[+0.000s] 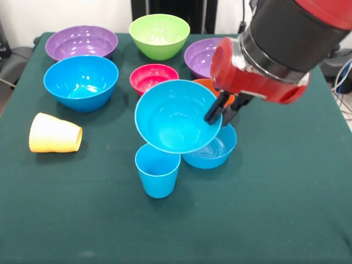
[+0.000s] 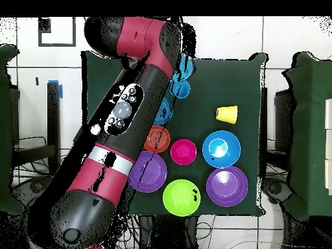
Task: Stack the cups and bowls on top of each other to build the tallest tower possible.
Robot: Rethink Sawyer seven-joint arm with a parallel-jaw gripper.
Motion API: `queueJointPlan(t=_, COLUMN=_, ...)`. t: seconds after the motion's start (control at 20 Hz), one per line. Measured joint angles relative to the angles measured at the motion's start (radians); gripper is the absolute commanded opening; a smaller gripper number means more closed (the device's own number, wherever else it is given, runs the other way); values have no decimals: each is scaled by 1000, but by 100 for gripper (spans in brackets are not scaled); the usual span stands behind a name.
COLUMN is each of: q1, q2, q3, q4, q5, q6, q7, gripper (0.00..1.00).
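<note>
Front view: the gripper [image 1: 223, 111] is clamped on the rim of a tilted blue bowl [image 1: 175, 116], held above the upright sky-blue cup [image 1: 157, 169] on the green bench [image 1: 275, 209]. Whether the bowl touches the cup's mouth cannot be told. Another blue bowl [image 1: 214, 150] sits just beside the cup. The yellow cup [image 1: 54, 133] lies on its side, well apart, near a large blue bowl [image 1: 81, 81].

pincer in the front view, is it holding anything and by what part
Yes: the pincer is shut on the rim of a tilted blue bowl, at its right edge, holding it above the blue cup.
</note>
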Motion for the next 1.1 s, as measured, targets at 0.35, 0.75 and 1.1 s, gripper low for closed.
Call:
queueJointPlan(t=0.35, q1=0, q2=-71, q3=125, q4=64, q5=-99, q6=-100, q7=0, gripper=0)
queueJointPlan(t=0.75, q1=-9, q2=-139, q3=262, q4=148, q5=-205, q6=-227, q7=0, gripper=0)
queueJointPlan(t=1.1, q1=-16, q2=-185, q3=368, q4=210, q5=-283, q6=-294, q7=0, gripper=0)
